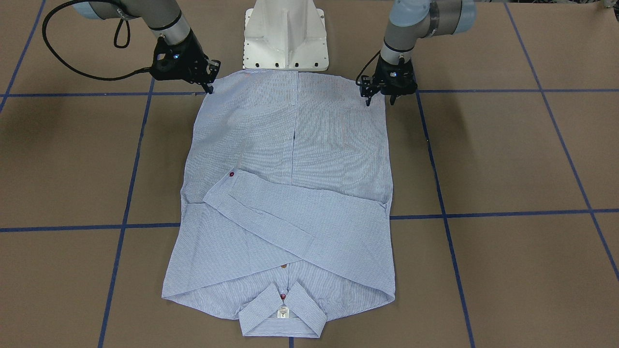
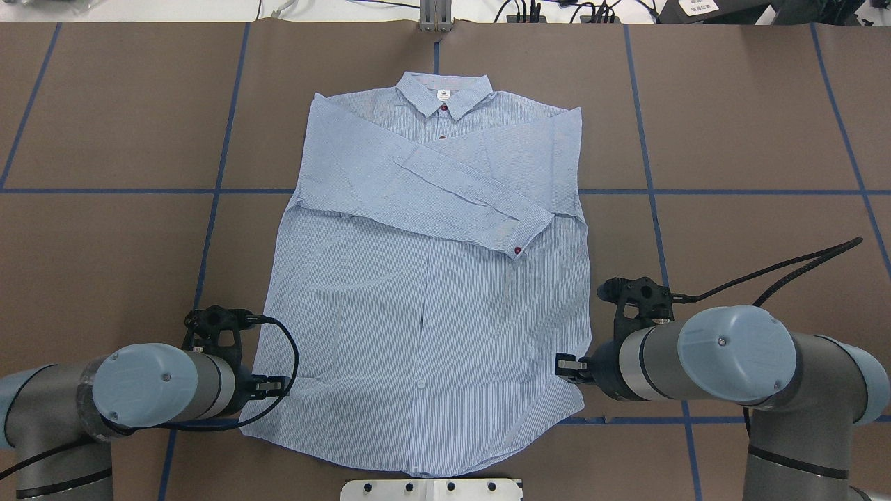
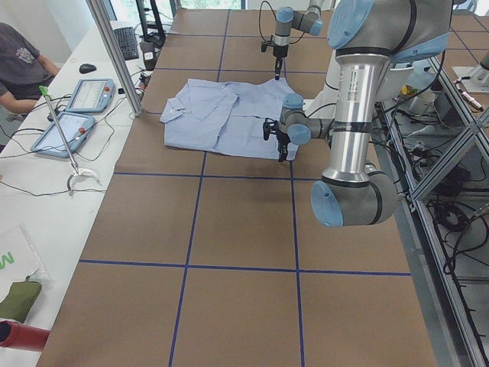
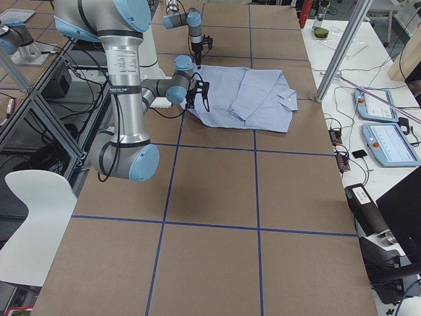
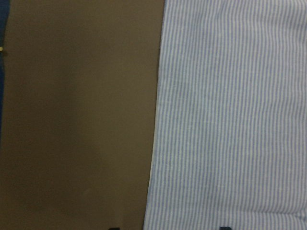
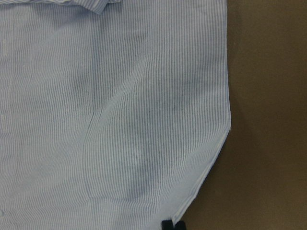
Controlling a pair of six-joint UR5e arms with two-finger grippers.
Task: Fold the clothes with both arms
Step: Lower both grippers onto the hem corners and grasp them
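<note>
Overhead exterior: L gripper (image 2: 282, 386), spread wide, straddles shirt's (image 2: 418, 292) hem edge; R gripper (image 2: 562, 365) pinches opposite hem corner.

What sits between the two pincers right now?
Only the hem end of the shirt, spread flat, spans from the left pincer to the right pincer. Nothing else lies there. It is clearest in the front-facing view.

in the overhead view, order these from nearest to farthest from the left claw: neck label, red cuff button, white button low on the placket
From the left claw:
1. white placket button, at the robot's end of the shirt, about level with the claw.
2. red cuff button, on the folded sleeve, towards the right side.
3. neck label, inside the collar at the far end.
</note>
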